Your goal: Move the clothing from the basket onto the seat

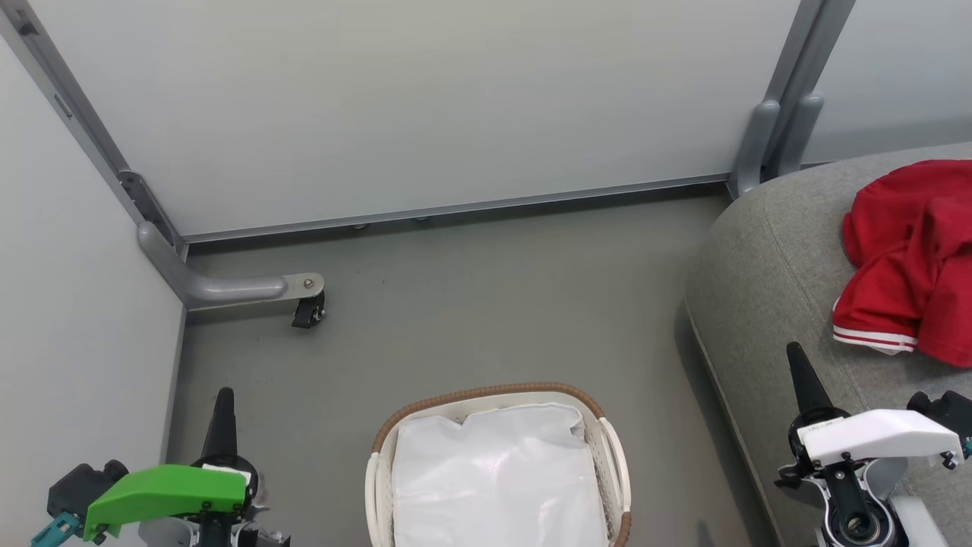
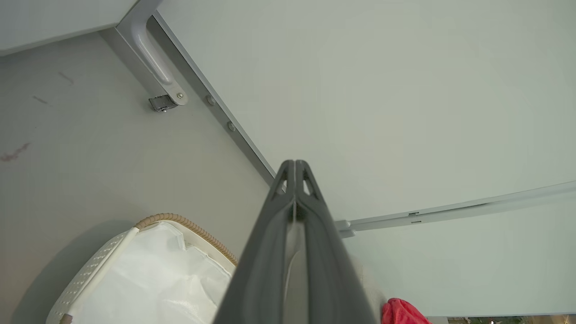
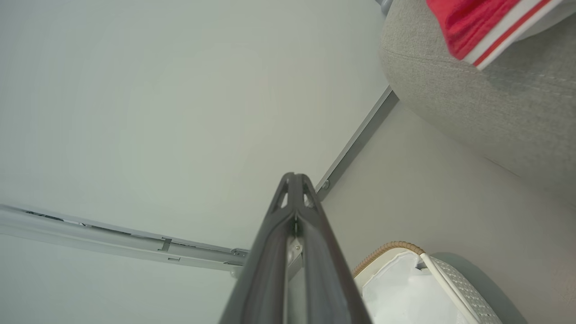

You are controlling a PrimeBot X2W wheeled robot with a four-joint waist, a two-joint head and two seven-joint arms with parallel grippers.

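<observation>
Grey seat (image 1: 767, 289) bears the clothing (image 1: 911, 251); label on right claw (image 1: 794, 351) unreadable.

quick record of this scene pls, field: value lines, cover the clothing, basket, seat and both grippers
clothing: red crumpled pile, white-striped hem showing, lying on the seat
seat: grey cushion, at the robot's right
basket: on the floor between the arms, white lining showing, no red cloth seen inside
left gripper: shut, holding nothing, left of the basket
right gripper: shut, holding nothing, apart from the clothing
task: looks not done
</observation>
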